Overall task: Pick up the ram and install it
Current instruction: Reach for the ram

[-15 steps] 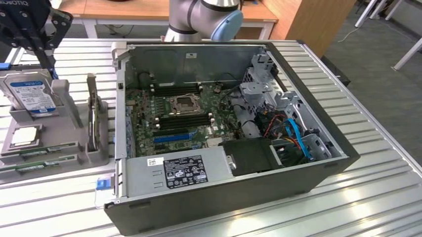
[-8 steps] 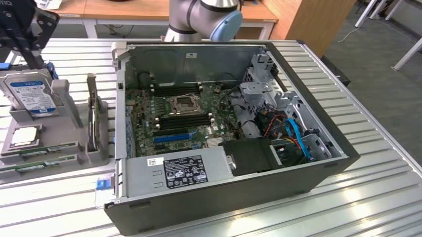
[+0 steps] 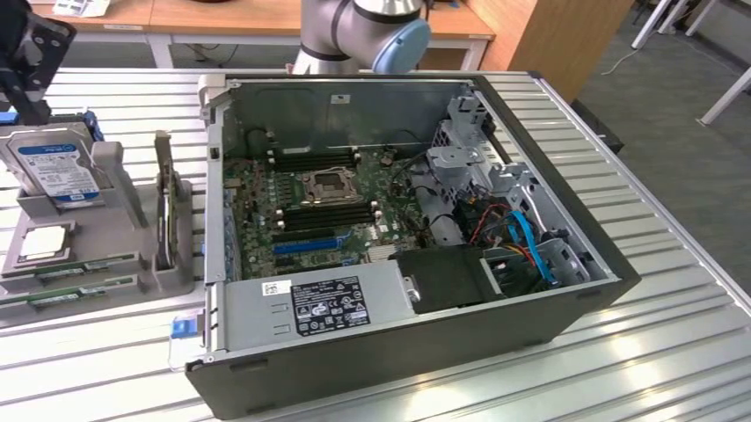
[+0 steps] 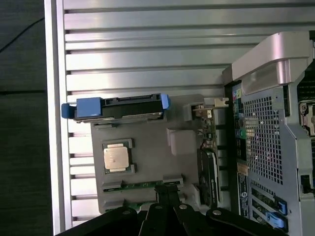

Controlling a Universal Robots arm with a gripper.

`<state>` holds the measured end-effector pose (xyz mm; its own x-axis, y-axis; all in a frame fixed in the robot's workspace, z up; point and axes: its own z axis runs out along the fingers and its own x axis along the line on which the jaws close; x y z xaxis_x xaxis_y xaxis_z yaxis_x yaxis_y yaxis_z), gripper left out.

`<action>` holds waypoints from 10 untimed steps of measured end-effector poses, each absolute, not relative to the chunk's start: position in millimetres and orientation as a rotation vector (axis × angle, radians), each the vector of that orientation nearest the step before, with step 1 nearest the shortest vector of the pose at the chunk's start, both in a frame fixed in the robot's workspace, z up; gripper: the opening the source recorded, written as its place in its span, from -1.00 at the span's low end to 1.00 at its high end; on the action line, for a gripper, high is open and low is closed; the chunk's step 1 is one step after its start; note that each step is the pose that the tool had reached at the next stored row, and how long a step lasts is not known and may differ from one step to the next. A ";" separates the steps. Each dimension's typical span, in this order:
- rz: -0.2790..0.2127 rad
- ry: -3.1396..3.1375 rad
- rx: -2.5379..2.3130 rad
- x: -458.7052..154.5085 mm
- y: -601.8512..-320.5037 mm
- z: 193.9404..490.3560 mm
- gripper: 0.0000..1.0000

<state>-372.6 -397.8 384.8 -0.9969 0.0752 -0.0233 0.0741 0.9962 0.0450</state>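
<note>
Two green ram sticks lie on edge in the grooves of a grey holder (image 3: pixel 123 272) on the exterior view's left; the nearer-to-case stick (image 3: pixel 70 266) sits beside the other (image 3: pixel 65 296). In the wrist view a ram stick (image 4: pixel 140 186) shows as a thin green strip just beside my fingertips. My gripper (image 3: pixel 30 57) hangs high above the holder's far end, apart from it. Its dark fingers (image 4: pixel 167 191) are pressed together and shut with nothing between them. The motherboard's black memory slots (image 3: pixel 329 214) lie inside the open computer case (image 3: pixel 564 308).
On the holder there is also a hard drive in a blue caddy (image 3: pixel 53 167) (image 4: pixel 118 105), a processor chip (image 3: pixel 41 242) (image 4: pixel 118 157) and an upright card (image 3: pixel 167 207). The case's metal wall (image 4: pixel 268 147) stands close beside the holder. The slatted table ends at an edge (image 4: pixel 54 123).
</note>
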 end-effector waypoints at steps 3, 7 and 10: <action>0.069 3.114 0.117 -381.0 -397.7 384.4 -0.80; 0.069 3.114 0.117 -390.0 -397.7 384.1 -0.80; 0.069 3.114 0.117 -393.5 -397.8 383.9 -0.80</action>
<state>-393.5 -397.8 383.9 -0.9969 0.0753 -0.0233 0.0742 0.9962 0.0450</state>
